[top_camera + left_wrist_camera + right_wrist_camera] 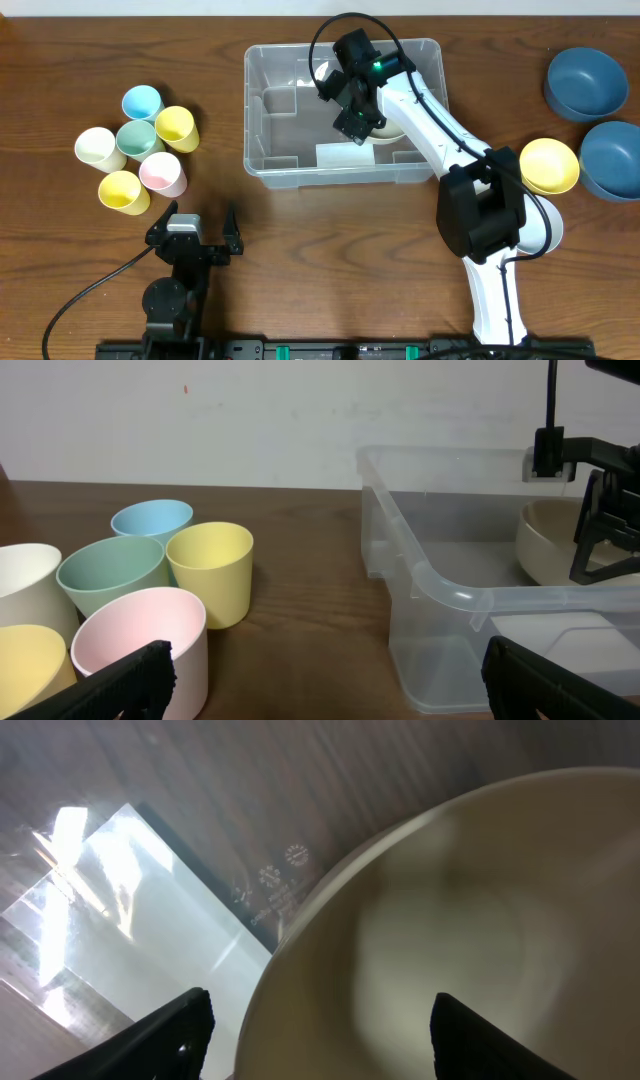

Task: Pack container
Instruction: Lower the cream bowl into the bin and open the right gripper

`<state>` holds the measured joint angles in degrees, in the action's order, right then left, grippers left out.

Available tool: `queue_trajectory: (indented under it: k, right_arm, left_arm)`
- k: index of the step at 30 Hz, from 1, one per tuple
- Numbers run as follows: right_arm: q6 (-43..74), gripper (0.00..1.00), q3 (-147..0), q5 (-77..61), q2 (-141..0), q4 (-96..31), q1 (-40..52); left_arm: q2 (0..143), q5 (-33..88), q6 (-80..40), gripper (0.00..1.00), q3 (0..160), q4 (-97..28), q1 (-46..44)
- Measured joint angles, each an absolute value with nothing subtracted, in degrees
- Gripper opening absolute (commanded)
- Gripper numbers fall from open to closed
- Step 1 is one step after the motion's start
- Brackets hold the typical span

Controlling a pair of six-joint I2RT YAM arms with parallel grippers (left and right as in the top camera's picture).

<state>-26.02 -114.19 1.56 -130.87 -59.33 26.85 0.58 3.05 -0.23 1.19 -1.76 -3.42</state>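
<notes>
The clear plastic container (pixel 262 110) stands at the table's back centre. A cream bowl (pixel 392 130) sits inside it at the right. My right gripper (pixel 352 125) hangs in the container just above the bowl's left rim, open. In the right wrist view the bowl (pixel 450 920) fills the right side of the frame; my fingers (pixel 320 1030) are spread, one outside the rim and one over the bowl's inside, above the container floor (pixel 130 920). My left gripper (pixel 198 232) is open and empty near the front edge. Its view (pixel 325 680) shows the container (pixel 430 575) and bowl (pixel 545 545).
Several pastel cups (pixel 140 150) stand in a cluster at the left, seen close in the left wrist view (pixel 210 570). Two dark blue bowls (pixel 585 82), a yellow bowl (pixel 549 165) and a white bowl (pixel 545 225) sit at the right, beyond the right arm's elbow.
</notes>
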Motion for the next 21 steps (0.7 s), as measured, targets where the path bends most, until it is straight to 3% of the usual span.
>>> queue_trajectory:
  k: [15, 21]
  right_arm:
    - [-23.0, 0.75, -119.2, 3.7, -130.9, -63.1, 26.9]
    - [-23.0, 0.56, -119.2, 4.2, -130.9, -65.0, 26.9]
  left_arm:
    - [0.6, 3.0, -0.2, 0.98, 1.2, -1.7, -3.4]
    - [0.6, 3.0, -0.2, 0.98, 1.2, -1.7, -3.4]
